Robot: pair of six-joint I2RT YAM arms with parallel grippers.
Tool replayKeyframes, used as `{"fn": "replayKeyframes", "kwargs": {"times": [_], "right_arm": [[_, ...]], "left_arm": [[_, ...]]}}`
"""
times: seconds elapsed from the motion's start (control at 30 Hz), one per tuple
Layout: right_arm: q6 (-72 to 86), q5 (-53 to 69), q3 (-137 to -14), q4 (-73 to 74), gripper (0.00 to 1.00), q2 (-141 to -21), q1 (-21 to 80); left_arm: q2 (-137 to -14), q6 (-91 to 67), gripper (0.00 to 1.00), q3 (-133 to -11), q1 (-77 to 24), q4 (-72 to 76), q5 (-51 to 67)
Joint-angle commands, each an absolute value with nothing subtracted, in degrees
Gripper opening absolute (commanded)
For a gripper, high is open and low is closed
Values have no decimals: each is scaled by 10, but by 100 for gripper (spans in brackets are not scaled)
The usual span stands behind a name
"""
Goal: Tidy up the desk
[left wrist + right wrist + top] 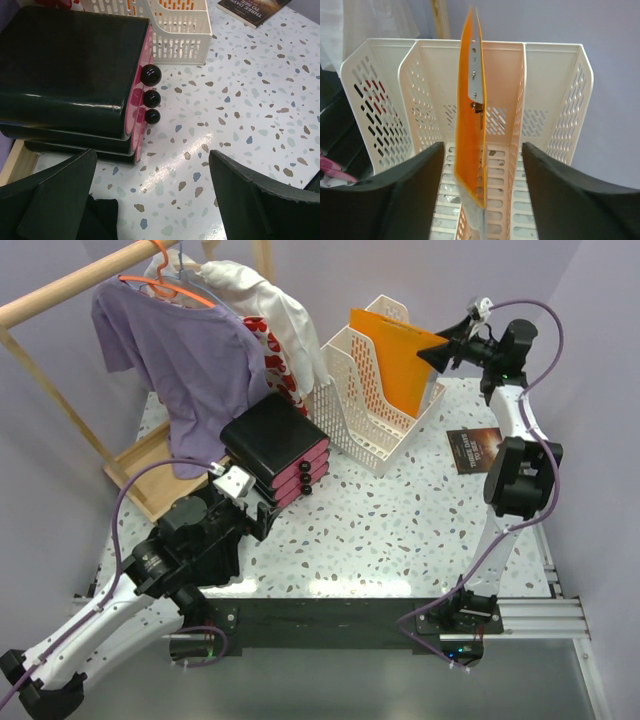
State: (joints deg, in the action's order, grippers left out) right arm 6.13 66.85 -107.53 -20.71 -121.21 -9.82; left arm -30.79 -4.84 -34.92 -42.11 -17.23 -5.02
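Nearest you, the left gripper (152, 162) hovers wide open over the speckled desk (380, 530), just beside a black drawer unit (272, 443). Further right, a book (478, 448) lies flat on the desk. At the back, the right gripper (482, 152) stands parted around an orange folder (469, 120), which is upright in the middle slot of the white file rack (555, 100). Draw that gripper straight back, so no finger brushes and tips the folder.

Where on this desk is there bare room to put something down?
The widest bare patch is the middle front of the desk, bordered by the drawer box, the white file rack, the book and the near edge. The back left is crowded: hanging shirts, drawer box and rack sit close together.
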Motion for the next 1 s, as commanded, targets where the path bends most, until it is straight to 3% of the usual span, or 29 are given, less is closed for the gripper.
{"fn": "replayKeyframes", "kwargs": {"times": [0.0,0.27,0.53,0.67,0.8,0.97], "right_arm": [[-51,621,-1055,-132,78,-1143,-100],[-189,448,-982,106,91,-996,-103],[-298,261,-826,243,99,-867,-106],[-367,219,-774,300,99,-860,-115],[-543,171,-736,350,99,-875,-118],[-613,135,-749,388,99,-928,-135]], "left_arm": [[-303,-35,100,-351,-420,-149,-55],[-296,-39,100,-352,-419,-152,-61],[-284,-41,100,-355,-419,-156,-63],[-276,-42,100,-354,-419,-156,-65],[-274,-43,100,-354,-419,-157,-63],[-277,-44,100,-355,-419,-158,-62]]}}
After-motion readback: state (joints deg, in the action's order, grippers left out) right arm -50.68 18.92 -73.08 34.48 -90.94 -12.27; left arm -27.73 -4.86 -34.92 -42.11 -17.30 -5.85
